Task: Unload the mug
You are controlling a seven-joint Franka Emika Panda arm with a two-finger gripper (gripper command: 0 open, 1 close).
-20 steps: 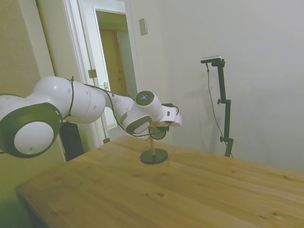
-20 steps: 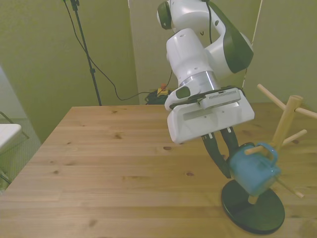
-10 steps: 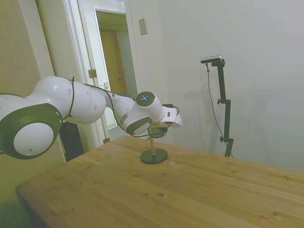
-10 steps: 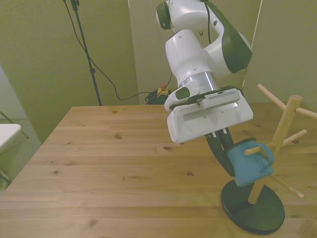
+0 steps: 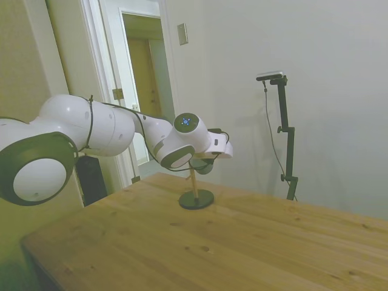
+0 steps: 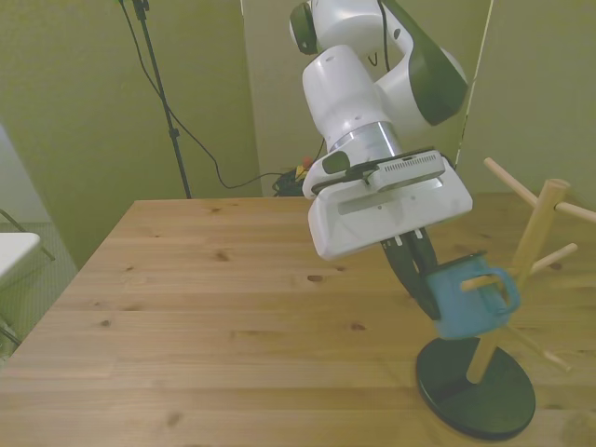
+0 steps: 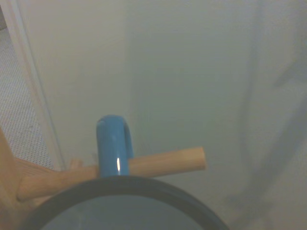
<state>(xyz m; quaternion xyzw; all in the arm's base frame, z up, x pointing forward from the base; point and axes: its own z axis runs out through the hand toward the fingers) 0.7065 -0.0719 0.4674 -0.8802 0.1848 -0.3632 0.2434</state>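
The smooth teal-blue mug (image 6: 463, 300) had a thin dark rim and a small looped handle (image 7: 113, 143), which was threaded over a round wooden peg (image 7: 158, 162) of the peg stand (image 6: 521, 270). The stand rose from a flat round dark base (image 6: 475, 389) on the knotty pine worktop (image 6: 205, 307). The gripper (image 6: 424, 289) had its dark jaws clamped on the mug's wall, holding it tilted above the base.

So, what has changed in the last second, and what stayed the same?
The pincer, shut on the mug, has lifted it a little and tilted it, the handle still around the peg. The peg stand on the table has not moved.
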